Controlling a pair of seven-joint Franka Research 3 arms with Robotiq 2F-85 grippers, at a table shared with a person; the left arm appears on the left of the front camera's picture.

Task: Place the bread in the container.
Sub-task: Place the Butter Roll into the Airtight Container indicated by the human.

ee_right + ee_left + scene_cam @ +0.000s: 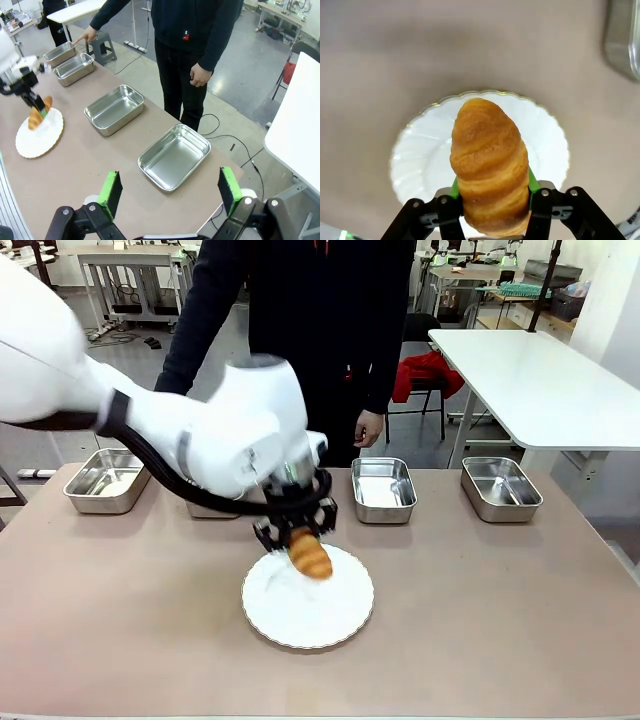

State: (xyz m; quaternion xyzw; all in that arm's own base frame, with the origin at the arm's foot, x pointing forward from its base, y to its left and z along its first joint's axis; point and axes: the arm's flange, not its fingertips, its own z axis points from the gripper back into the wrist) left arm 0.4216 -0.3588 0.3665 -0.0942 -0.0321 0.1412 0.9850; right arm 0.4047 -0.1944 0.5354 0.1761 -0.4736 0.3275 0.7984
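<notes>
Left gripper: the black two-finger gripper with green pads (298, 538) (492, 186) is squeezed onto the bread's two sides.
Bread: the golden-brown ridged croissant (311, 555) (490, 165) (35, 119) hangs between the pads, over the 12 o'clock part of the plate. I cannot tell if it touches the plate.
Plate: a round white plate with a wavy rim (300, 620) (420, 150) (37, 142) on the brown table (500, 620).
Pans: shallow shiny steel pans (383, 490) (114, 107) sit in a row on the table's far side, one at 1 o'clock from the plate.
Right gripper: its fingers (170, 192) are spread wide with nothing between them.
Person's hand: it (86, 36) points down near the two farthest pans.

Tbl (500, 590) w/ 4 pans (383, 490), plate (300, 622)
</notes>
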